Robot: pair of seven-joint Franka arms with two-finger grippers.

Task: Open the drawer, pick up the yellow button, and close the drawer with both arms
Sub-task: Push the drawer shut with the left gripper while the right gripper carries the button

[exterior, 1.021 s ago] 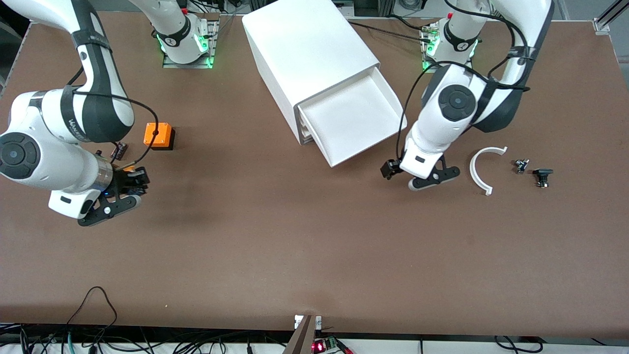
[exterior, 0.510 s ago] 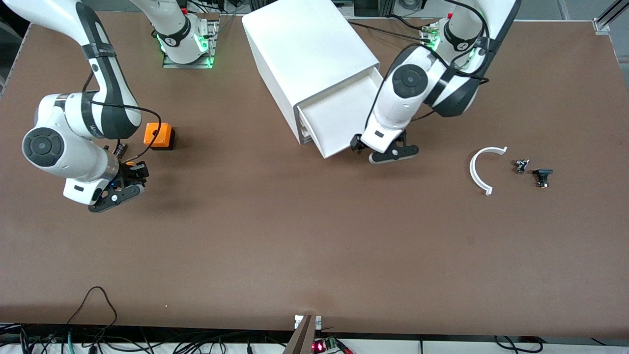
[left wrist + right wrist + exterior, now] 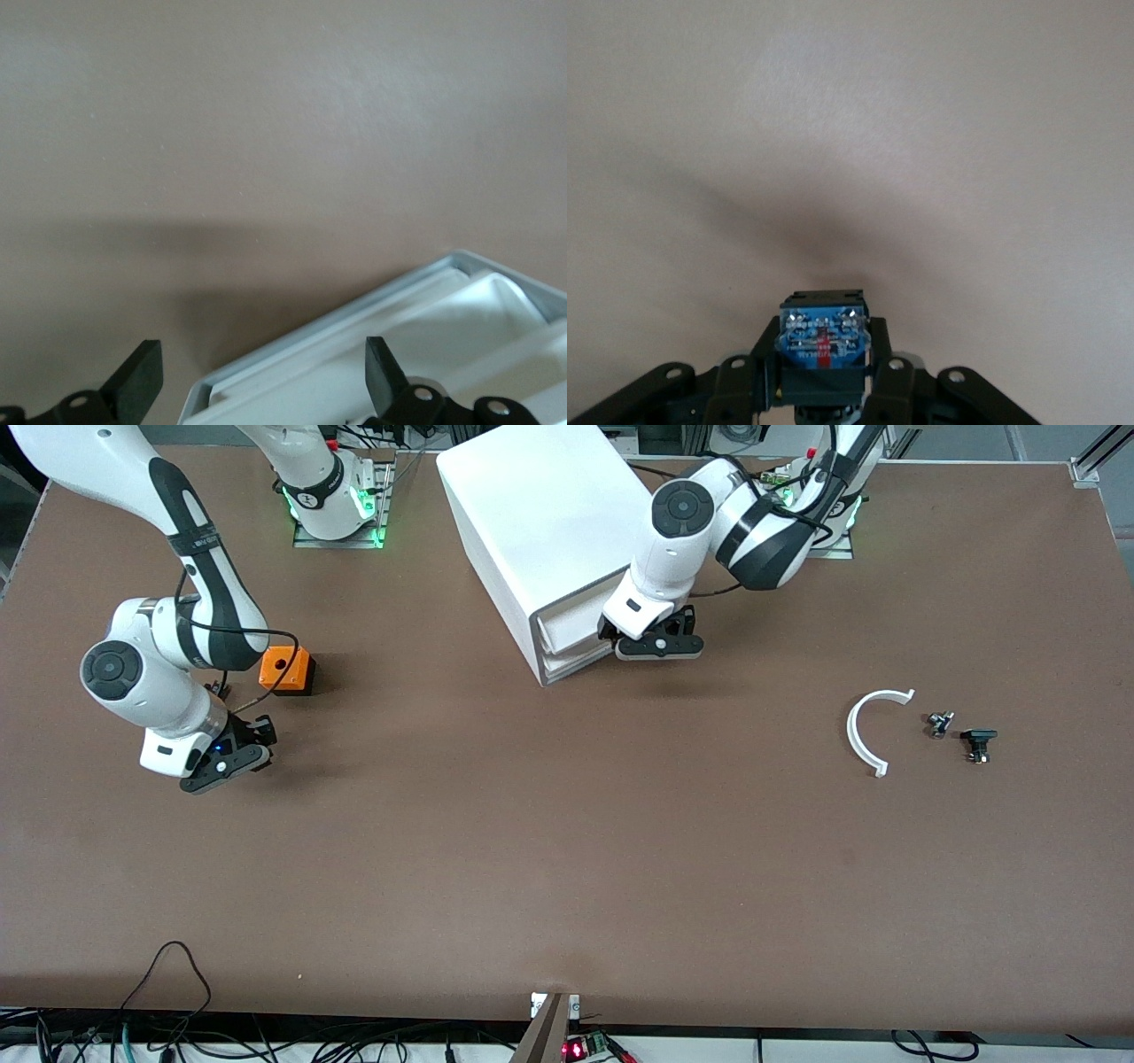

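The white cabinet (image 3: 549, 505) stands near the arms' bases. Its top drawer (image 3: 571, 627) is pushed almost fully in; only its front lip shows. My left gripper (image 3: 651, 640) is at that drawer front, open, with its fingers wide apart across the front edge (image 3: 354, 390) in the left wrist view (image 3: 261, 359). My right gripper (image 3: 232, 757) is low over the table near the orange cube, shut on the button (image 3: 822, 341). The right wrist view (image 3: 822, 363) shows the button's blue underside board and black body; its cap is hidden.
An orange cube with a hole (image 3: 285, 670) and a small dark ribbed block (image 3: 215, 689) sit beside the right arm. A white curved piece (image 3: 864, 731) and two small dark parts (image 3: 939, 724) (image 3: 977, 742) lie toward the left arm's end.
The left gripper moved toward the cabinet and the drawer went from wide open to almost fully in. The right gripper, holding the button, shifted slightly and sank toward the table.
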